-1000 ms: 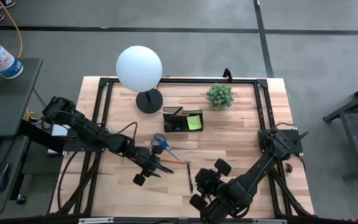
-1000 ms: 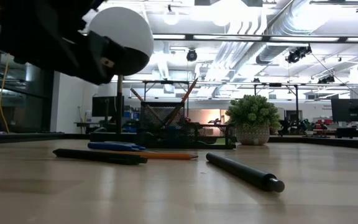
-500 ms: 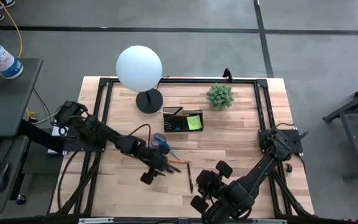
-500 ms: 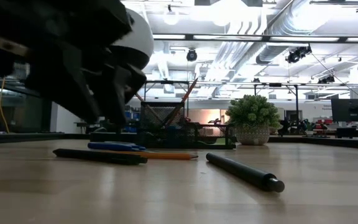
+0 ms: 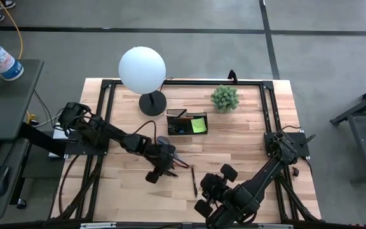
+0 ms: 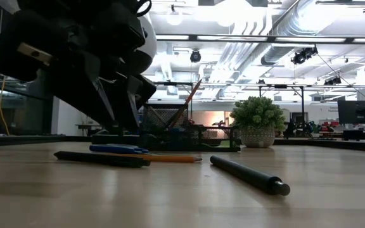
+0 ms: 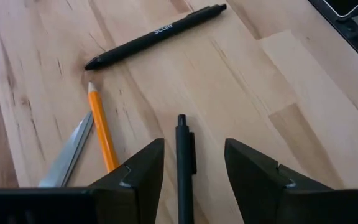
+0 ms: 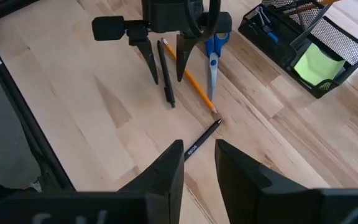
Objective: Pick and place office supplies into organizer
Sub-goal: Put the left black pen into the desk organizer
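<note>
My left gripper (image 7: pixel 191 174) is open and low over the table. Its fingers stand on either side of a slim black pen (image 7: pixel 181 158) without touching it; the right wrist view shows the same gripper (image 8: pixel 165 68) astride that pen (image 8: pixel 166 84). Beside it lie an orange pencil (image 7: pixel 102 127), the blue-handled scissors (image 8: pixel 213 53) and a second black pen (image 7: pixel 157 34). The black mesh organizer (image 5: pixel 187 122) stands farther back and holds a lime-green sticky-note pad (image 8: pixel 319 62). My right gripper (image 8: pixel 199 165) hangs open, higher up near the table's front.
A lamp with a white globe (image 5: pixel 142 70) and a round black base (image 5: pixel 152 103) stands at the far left. A small potted plant (image 5: pixel 224 97) stands to the right of the organizer. A black frame (image 5: pixel 183 81) borders the wooden tabletop.
My left gripper has moved toward the table's right edge and come down, so that its fingers now stand over the black pen beside the pencil. The pens, pencil and scissors lie where they did.
</note>
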You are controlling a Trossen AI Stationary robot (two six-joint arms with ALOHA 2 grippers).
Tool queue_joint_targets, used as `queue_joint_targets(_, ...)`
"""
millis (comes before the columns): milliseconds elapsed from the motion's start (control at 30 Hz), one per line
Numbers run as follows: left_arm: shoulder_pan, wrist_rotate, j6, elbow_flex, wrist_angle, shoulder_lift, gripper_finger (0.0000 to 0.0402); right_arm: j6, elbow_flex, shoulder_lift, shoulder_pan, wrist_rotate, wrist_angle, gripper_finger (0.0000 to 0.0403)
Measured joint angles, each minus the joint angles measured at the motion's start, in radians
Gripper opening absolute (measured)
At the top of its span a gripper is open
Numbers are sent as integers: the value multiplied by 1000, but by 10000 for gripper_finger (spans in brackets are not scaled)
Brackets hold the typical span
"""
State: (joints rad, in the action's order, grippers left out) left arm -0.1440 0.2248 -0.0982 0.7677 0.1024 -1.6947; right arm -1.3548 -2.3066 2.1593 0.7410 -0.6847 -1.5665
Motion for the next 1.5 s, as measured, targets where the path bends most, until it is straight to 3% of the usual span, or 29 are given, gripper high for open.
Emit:
queue_joint_targets(333,0,-31,9,0,18,-73,159,0,0,0,0,-7,1,82)
queue_joint_targets(1300,-33,-64,-20,0,89,-124,158,1,0,0,-1,-9,-4,82)
queue_joint_targets(1500,-33,-64,13,0,86,-124,120,1,0,0,-1,-9,-4,82)
